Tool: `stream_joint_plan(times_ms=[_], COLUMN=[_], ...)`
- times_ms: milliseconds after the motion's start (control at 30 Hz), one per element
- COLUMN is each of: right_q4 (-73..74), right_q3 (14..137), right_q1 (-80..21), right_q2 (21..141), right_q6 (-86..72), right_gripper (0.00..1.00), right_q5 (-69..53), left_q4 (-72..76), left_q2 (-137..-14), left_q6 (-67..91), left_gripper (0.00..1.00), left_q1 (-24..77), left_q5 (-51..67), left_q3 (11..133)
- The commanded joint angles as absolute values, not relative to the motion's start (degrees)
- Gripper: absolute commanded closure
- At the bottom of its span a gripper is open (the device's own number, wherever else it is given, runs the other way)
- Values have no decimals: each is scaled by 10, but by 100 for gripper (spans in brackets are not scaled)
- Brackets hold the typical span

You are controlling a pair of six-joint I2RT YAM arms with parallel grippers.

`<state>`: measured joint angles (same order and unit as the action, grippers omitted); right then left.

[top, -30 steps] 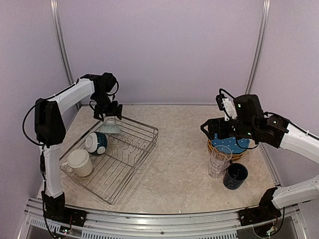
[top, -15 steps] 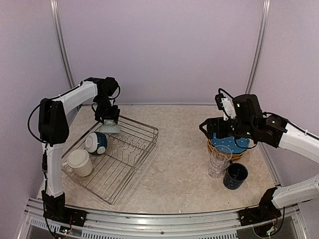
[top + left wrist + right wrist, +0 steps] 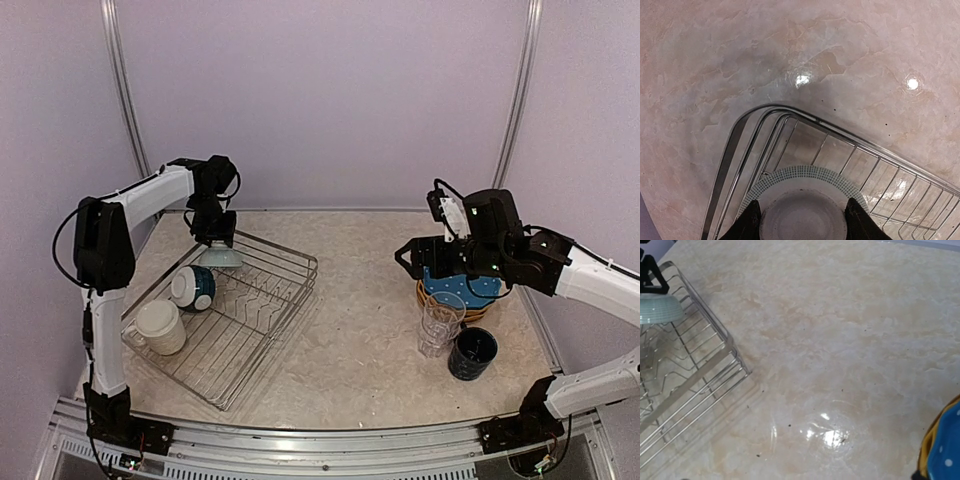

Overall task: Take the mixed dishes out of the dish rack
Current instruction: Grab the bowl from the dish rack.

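Fingers (image 3: 751, 222) of the left gripper (image 3: 216, 239) are closed on the raised foot of an upturned small pale-teal ceramic bowl (image 3: 805, 177). This bowl is lying in the far corner of the large silver wire dish rack (image 3: 255, 345). A round teal-and-white bowl (image 3: 192, 287) and a cream mug (image 3: 160, 327) are sitting along the rack's left side. The right gripper (image 3: 408, 260) is hovering well right of the rack, looking parted and holding nothing. Blue white-dotted plates (image 3: 455, 292), clear glasses (image 3: 438, 322) and a navy mug (image 3: 472, 353) are standing out there too.
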<state>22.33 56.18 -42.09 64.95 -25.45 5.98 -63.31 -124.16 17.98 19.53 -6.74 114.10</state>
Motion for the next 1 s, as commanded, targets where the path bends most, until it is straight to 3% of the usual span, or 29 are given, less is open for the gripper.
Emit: stream_joint_plan(times_ms=[0, 267, 600, 967], right_q4=[201, 219, 9, -44], right_q3=[550, 563, 483, 529], right_q1=[-418, -418, -418, -421], right_q2=[645, 667, 713, 780], right_q6=[-280, -268, -348, -375], right_gripper=[7, 5, 5, 4], right_q5=[4, -45, -120, -159], left_q4=[-643, -624, -630, -608], left_q2=[-1221, -1197, -1161, -1097], left_q6=[191, 202, 213, 219], left_gripper=[62, 66, 68, 71], left_q1=[201, 211, 220, 220], left_q5=[-46, -30, -9, 22], left_q3=[1110, 1097, 1098, 1067])
